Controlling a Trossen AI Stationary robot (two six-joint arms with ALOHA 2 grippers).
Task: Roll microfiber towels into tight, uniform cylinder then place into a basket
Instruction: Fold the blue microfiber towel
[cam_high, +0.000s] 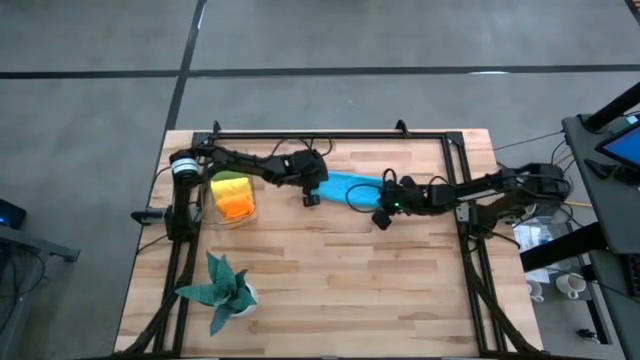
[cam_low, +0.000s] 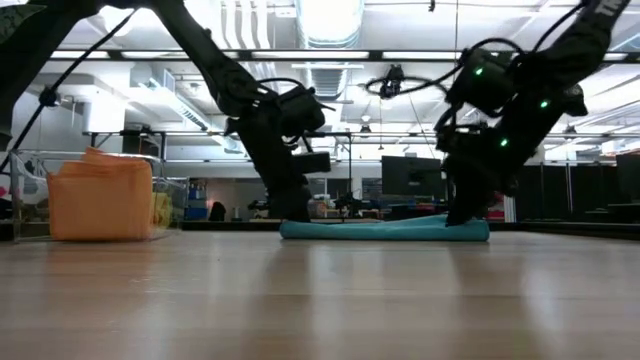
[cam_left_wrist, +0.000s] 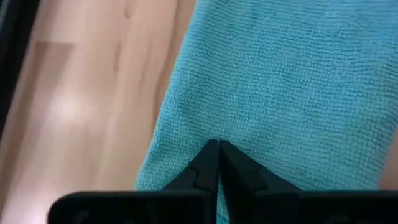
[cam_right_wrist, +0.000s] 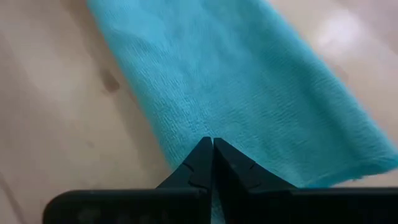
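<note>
While the blue towel (cam_high: 348, 186) lies flat mid-desk, right of the basket (cam_high: 232, 197), your left gripper (cam_high: 311, 199) and right gripper (cam_high: 381, 219) each have jaws pinched shut on an end of it. You're still straightening the towel, I judge; next, lay it straight and open both grippers to let go of it.

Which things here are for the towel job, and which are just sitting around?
For the job:
- blue towel, lying flat, pinched at its ends by the left end effector and the right end effector
- clear basket with an orange towel and a lime green towel inside

Just sitting around:
- spiky plant in its white pot
- black metal frame
</note>
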